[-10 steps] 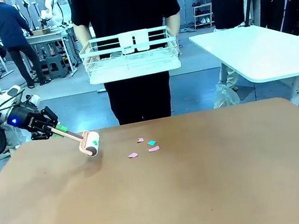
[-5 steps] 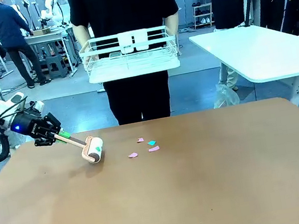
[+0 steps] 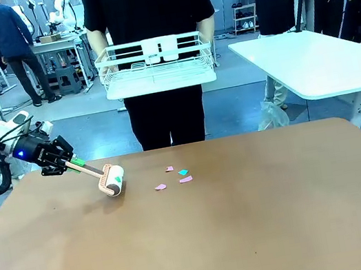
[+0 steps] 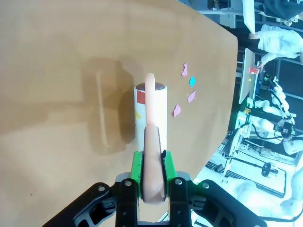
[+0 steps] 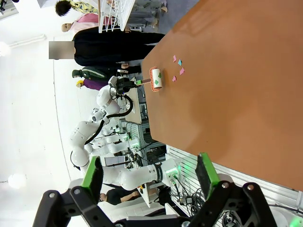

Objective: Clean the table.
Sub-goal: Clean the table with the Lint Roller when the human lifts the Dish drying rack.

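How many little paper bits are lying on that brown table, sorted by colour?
Pink scraps: 3
Teal scraps: 1
Total on the table: 4

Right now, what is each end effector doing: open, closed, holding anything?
Left end effector: closed on the handle of the lint roller.
Right end effector: open, holding nothing.
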